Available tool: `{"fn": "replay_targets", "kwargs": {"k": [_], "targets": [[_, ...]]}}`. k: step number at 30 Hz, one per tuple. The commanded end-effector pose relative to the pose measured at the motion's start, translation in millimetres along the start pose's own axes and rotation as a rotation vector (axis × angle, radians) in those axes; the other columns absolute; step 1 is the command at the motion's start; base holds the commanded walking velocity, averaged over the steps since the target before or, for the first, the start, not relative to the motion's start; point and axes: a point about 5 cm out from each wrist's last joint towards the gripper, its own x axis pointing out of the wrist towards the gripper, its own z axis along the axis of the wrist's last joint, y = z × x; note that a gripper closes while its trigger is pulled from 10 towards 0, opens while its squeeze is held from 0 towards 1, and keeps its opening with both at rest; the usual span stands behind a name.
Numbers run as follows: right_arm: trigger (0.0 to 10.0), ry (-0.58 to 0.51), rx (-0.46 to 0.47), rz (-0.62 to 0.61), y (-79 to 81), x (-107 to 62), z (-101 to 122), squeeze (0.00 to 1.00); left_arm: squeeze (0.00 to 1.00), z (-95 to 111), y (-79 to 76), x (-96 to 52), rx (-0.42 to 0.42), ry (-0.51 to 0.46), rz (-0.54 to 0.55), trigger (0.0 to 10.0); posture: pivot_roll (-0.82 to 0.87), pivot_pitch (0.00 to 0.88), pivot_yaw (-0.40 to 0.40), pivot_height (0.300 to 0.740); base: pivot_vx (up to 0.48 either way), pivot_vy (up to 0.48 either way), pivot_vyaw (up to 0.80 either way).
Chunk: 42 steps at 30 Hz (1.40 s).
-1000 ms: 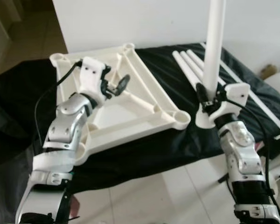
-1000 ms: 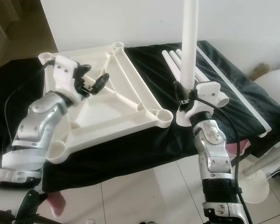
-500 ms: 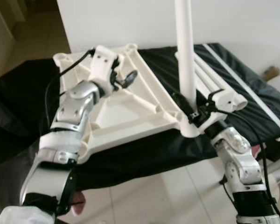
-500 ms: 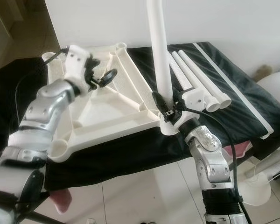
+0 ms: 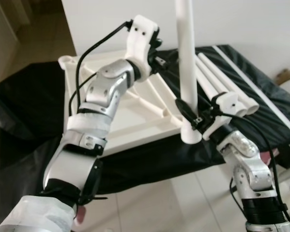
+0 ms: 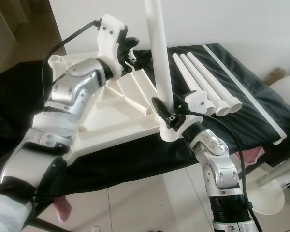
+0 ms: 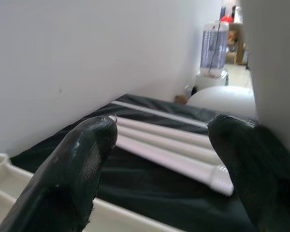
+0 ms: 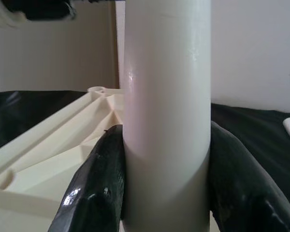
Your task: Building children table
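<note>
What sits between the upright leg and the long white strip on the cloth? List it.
Three spare legs lie side by side on the black cloth, between the held leg and the strip, per the right eye view.

Upright leg (image 5: 187, 58) (three more (image 6: 203, 82) right) held by tabletop (image 6: 111, 121)

Center frame, our right gripper (image 6: 165, 112) clamps an upright white leg (image 6: 158, 58) at the tabletop's (image 6: 106, 116) corner.
</note>
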Motion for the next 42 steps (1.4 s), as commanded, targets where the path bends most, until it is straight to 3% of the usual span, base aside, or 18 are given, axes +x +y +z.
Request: {"fn": "replay_targets", "kwargs": {"k": [1, 8, 17, 26, 42], "targets": [[10.0, 0.016, -0.013, -0.001, 0.2, 4.3, -1, 0.00, 0.00, 13, -19.5, 10.0, 0.024, -0.026, -0.151, 10.0, -0.02, 0.029, 0.020, 0.740, 0.000, 0.000, 0.00], [10.0, 0.005, -0.025, 0.007, 2.3, 9.2, 1, 0.00, 0.00, 23, -20.7, 17.5, 0.023, -0.056, -0.139, 10.0, -0.03, 0.032, 0.020, 0.740, 0.000, 0.000, 0.00], [10.0, 0.000, -0.019, -0.013, -0.4, 9.2, 2, 0.00, 0.00, 25, -11.2, 13.3, 0.029, -0.049, -0.094, 10.0, -0.02, 0.033, 0.019, 0.740, 0.000, 0.000, 0.00], [10.0, -0.005, -0.023, -0.018, -0.2, 13.2, 1, 0.00, 0.00, 38, -24.8, 18.2, 0.004, -0.103, -0.139, 10.0, -0.02, 0.028, 0.020, 0.740, 0.000, 0.000, 0.00], [10.0, -0.016, -0.005, -0.084, -5.0, 14.3, -1, 0.00, 0.00, 47, -34.3, 18.3, -0.001, -0.124, -0.175, 10.0, -0.02, 0.024, 0.035, 0.740, 0.000, 0.000, 0.00]]}}
